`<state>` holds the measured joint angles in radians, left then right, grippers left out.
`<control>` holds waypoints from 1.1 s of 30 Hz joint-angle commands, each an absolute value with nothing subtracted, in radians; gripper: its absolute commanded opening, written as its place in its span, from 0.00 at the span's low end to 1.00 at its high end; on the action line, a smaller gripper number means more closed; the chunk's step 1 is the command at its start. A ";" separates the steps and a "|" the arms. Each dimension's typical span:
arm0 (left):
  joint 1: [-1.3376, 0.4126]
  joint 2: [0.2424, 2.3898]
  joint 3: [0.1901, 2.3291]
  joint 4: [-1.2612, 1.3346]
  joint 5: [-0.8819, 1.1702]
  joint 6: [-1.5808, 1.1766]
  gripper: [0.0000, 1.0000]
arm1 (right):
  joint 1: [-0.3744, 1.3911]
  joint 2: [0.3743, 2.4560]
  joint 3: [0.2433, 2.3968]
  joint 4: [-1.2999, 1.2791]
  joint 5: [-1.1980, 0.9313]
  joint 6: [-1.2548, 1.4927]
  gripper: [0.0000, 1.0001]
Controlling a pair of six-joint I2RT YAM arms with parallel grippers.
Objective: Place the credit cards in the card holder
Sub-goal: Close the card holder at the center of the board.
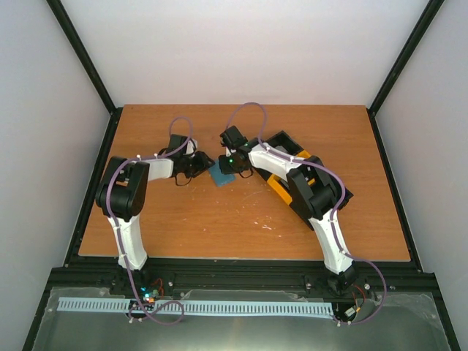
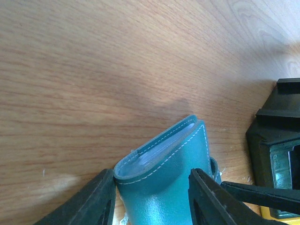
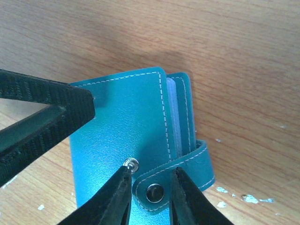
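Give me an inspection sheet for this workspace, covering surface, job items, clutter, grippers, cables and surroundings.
Surface: wooden table, white flecks scattered.
Job's things: teal card holder folded, snap tab unfastened; credit cards, nothing seen.
Clutter: black-and-yellow tray under the right arm.
Grippers: left gripper clamps the card holder; right gripper straddles the snap tab, grip unclear.
Cables: purple cables looped over both arms.
Surroundings: white walls, black frame.
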<state>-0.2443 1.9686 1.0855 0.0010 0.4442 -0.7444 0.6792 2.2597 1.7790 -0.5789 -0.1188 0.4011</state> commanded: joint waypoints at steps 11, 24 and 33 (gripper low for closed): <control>-0.265 2.059 1.064 -0.153 0.386 -0.716 0.45 | 0.689 2.277 1.821 -0.644 -0.079 0.305 0.30; -0.265 2.061 1.059 -0.135 0.422 -0.723 0.45 | 0.732 2.321 1.854 -0.679 -0.010 0.227 0.41; -0.265 2.061 1.057 -0.136 0.423 -0.716 0.45 | 0.732 2.264 1.868 -0.662 0.036 0.275 0.28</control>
<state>-0.2531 1.9812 1.0954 0.0063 0.4503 -0.7383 0.7219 2.2902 1.8454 -0.6640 0.0013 0.2550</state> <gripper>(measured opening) 0.446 0.303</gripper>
